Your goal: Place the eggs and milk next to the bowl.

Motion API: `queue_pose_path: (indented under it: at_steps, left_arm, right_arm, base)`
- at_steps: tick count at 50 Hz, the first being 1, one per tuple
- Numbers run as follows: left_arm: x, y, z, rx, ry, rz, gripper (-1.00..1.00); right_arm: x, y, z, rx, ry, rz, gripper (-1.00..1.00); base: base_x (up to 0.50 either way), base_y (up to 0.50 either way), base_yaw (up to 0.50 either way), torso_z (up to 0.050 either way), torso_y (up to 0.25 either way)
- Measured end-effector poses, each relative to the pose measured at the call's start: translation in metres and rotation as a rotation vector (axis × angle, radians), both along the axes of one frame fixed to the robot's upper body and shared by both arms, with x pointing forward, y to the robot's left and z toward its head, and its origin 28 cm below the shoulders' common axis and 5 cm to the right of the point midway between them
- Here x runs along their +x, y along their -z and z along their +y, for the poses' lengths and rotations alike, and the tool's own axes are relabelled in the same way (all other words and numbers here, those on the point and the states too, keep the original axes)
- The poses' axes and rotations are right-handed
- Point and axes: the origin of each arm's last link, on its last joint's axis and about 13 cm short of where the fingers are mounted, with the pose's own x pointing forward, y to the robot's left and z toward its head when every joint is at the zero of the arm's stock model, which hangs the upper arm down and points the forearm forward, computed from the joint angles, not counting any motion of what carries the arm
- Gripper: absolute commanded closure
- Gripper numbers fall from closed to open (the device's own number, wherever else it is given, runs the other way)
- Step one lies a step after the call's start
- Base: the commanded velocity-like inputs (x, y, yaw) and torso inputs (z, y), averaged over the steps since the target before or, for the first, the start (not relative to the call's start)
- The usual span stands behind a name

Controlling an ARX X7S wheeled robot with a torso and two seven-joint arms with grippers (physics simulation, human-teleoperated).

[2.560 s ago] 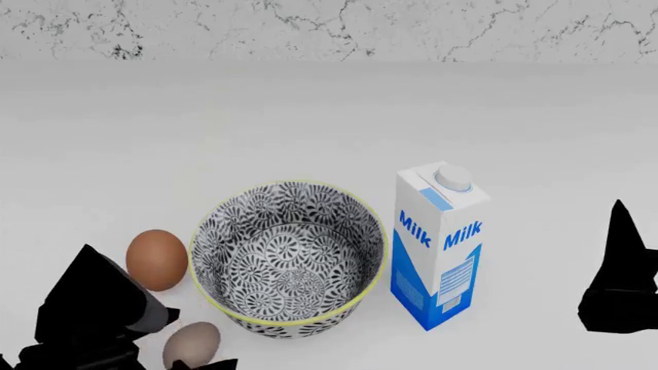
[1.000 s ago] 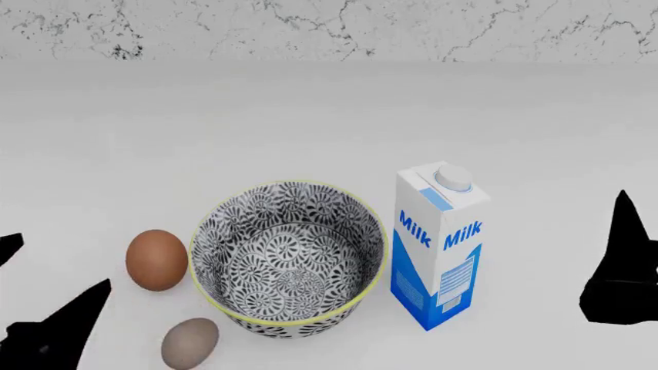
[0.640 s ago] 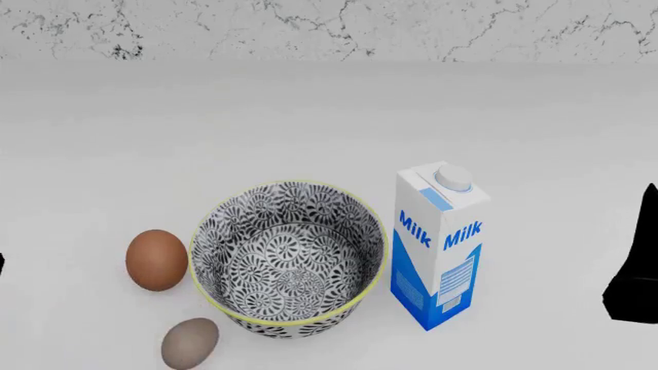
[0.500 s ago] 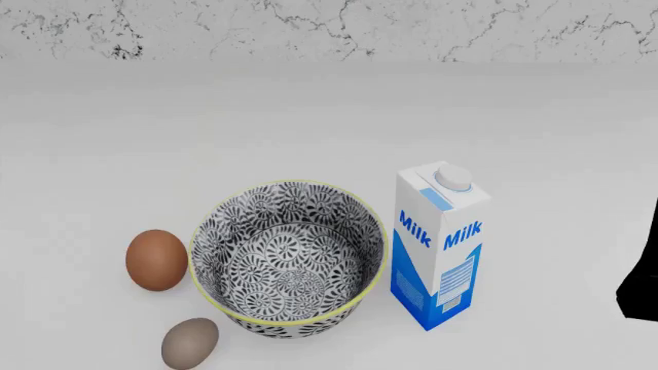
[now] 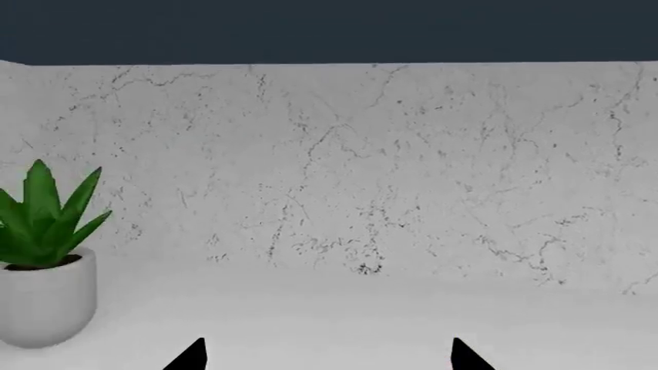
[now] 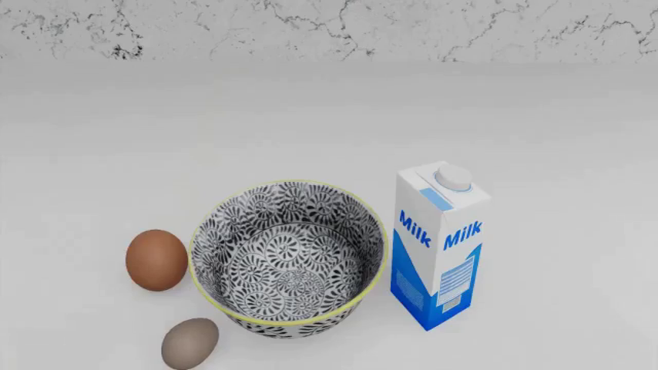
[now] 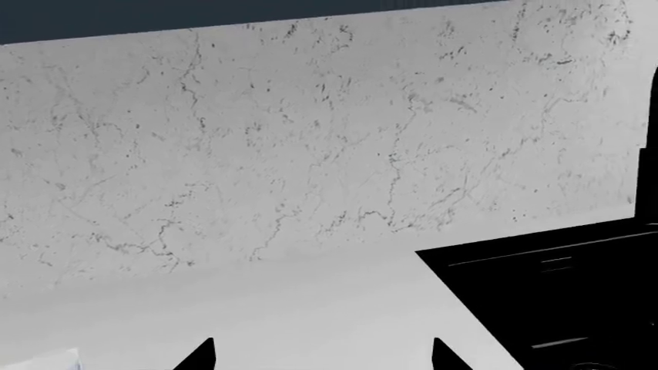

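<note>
Both grippers spread, empty. Risk: red-brown egg (image 6: 156,260) and grey-brown egg (image 6: 190,343) beside patterned ceramic bowl (image 6: 289,257) could roll if nudged; white-blue milk carton (image 6: 440,243) opposite side could tip.

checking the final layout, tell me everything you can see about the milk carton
The milk carton is a tall gable-top box, white with blue panels, "Milk" in blue letters on two visible faces and a round white cap on the sloped top. It looks like coated paperboard, closed and undamaged. It stands upright on the white counter, turned so one vertical edge faces the head camera, just right of the patterned bowl, very close, with contact unclear. No end effector touches it.
</note>
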Motion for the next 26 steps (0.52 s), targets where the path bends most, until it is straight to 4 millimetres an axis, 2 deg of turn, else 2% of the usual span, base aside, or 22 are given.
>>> queue_pose_path:
  at_steps: [12, 26]
  left_arm:
    - [-0.021, -0.008, 0.010, -0.028, -0.134, -0.098, -1.00]
    - [-0.058, -0.009, 0.021, -0.051, -0.320, -0.185, -1.00]
  right_arm:
    - [-0.028, 0.002, -0.009, 0.030, 0.061, -0.036, -1.00]
    - [-0.067, 0.010, -0.027, 0.078, 0.189, -0.079, -1.00]
  base:
    - [0.00, 0.00, 0.00, 0.000, 0.000]
    - [0.00, 0.00, 0.00, 0.000, 0.000]
